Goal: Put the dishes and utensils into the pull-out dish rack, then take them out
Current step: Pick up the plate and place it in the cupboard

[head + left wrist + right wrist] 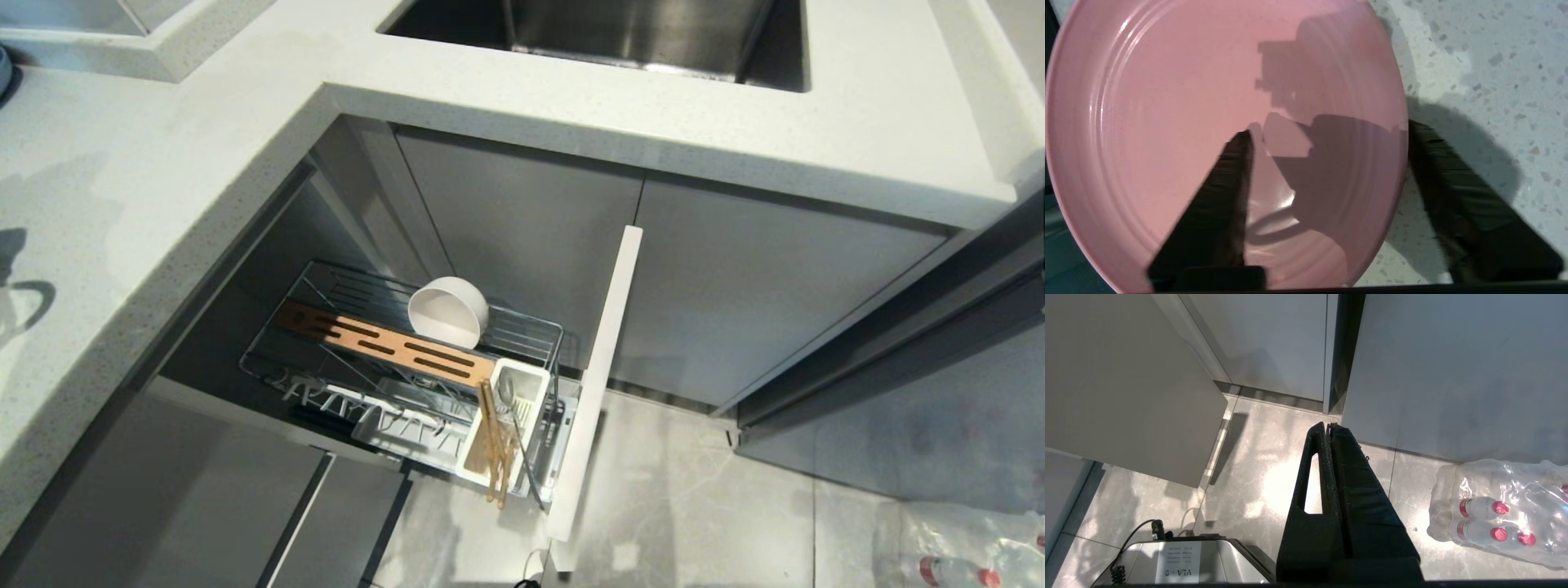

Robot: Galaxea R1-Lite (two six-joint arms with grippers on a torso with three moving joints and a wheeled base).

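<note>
The left gripper [1327, 163] hangs over the speckled countertop [1494, 61] with its two dark fingers [1224, 196] spread wide, one above the face of the pink plate [1167, 122] and the other outside the plate's rim, over bare stone. The rim runs between the fingers, but neither finger can be seen pressing on it, so the plate lies flat beneath the gripper rather than clearly held. The right gripper [1329, 426] points down at the tiled floor [1265, 465] with its fingers pressed together and nothing between them; a shrink-wrapped pack of bottles [1498, 510] lies on the floor off to one side of it. Neither arm shows in the head view, where the pull-out dish rack [326, 371] stands drawn out from the cabinet under the counter. The white bowl [447, 312] rests tilted on its wire grid behind the wooden strip [384, 345], and the chopsticks [495, 453] and spoon [513, 416] stand in the white cutlery box [535, 388] next to the drawer front [600, 367].
</note>
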